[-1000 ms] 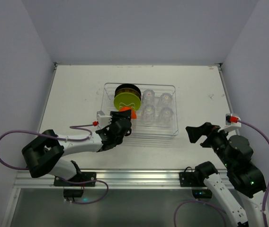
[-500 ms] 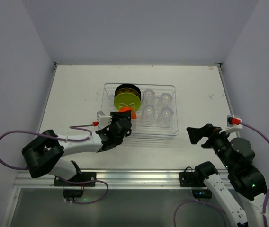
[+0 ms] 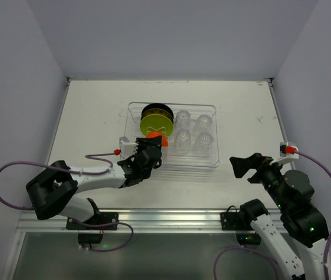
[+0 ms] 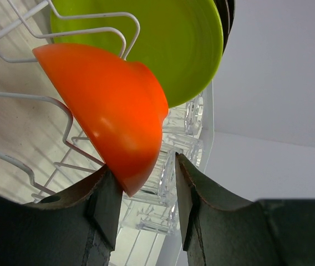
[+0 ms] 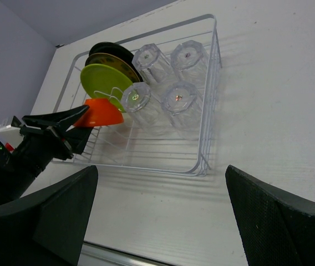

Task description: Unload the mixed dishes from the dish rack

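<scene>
Straddling the lower rim of the small glossy orange-red bowl [image 4: 113, 105], the left gripper [image 4: 145, 191] has its 2 dark fingers spread. 1 finger sits at or just beside the bowl's outer wall and the other is apart from it, so nothing is pinched yet. The bowl stands tilted on edge among the white wire dividers at the near left of the low-walled rectangular dish rack [image 5: 216, 83]. It leans in front of the yellow-green round plate [image 4: 168, 39], with the black round plate [image 5: 113, 50] behind that.

The bowl is probably light and stiff, but its glaze looks slick. A pinch across the thin rim, 1 finger inside and 1 outside, seems the surest hold. It should then come up clear of the wires before swinging out.

The 4 small clear tumblers [image 5: 181, 97] stand mouth-down in the rack's right half. They look fragile and slippery.

The right gripper [image 5: 161, 172] hangs wide open and empty over the white table [image 3: 95, 116], near the rack's right corner.

Compared with 1 second ago, the left arm and bowl sit unchanged. The right arm has barely moved.
</scene>
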